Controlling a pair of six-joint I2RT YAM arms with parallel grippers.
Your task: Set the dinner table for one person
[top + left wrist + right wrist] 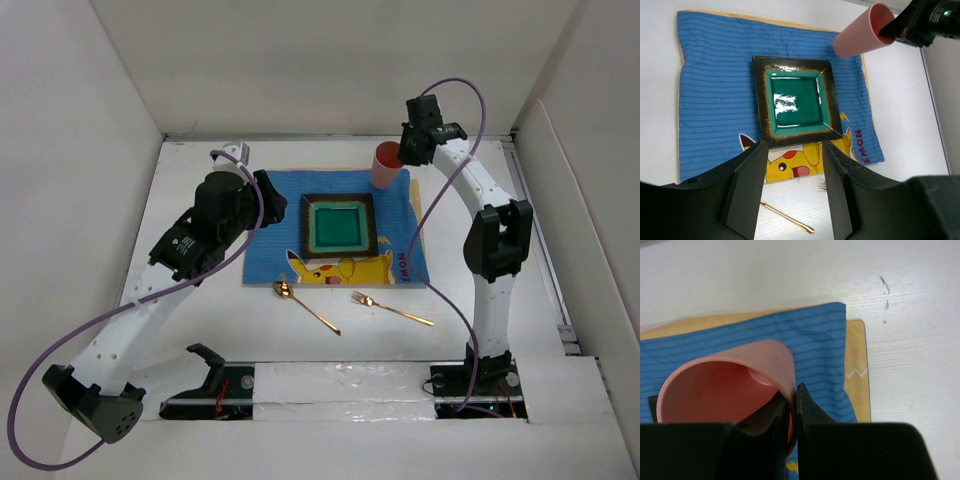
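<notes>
White dinner table point(200, 330) spans the scene; a blue placemat point(275, 215) at centre bears a green plate point(339, 226). The right gripper point(792, 405) pinches a pink cup point(725, 385) at the mat's far right corner; the left gripper point(794, 147) hangs spread and empty. Near the mat lie a spoon point(306, 306) and fork point(392, 309), seemingly still unplaced

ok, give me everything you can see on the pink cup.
The pink cup is a plain, smooth, plastic-looking tumbler, slightly tapered, with its open mouth up and nothing inside. It is over the far right corner of the blue placemat, beyond the plate. The right pincer is clamped on its rim, one finger inside the wall and one outside. Whether its base touches the cloth cannot be told.
</notes>
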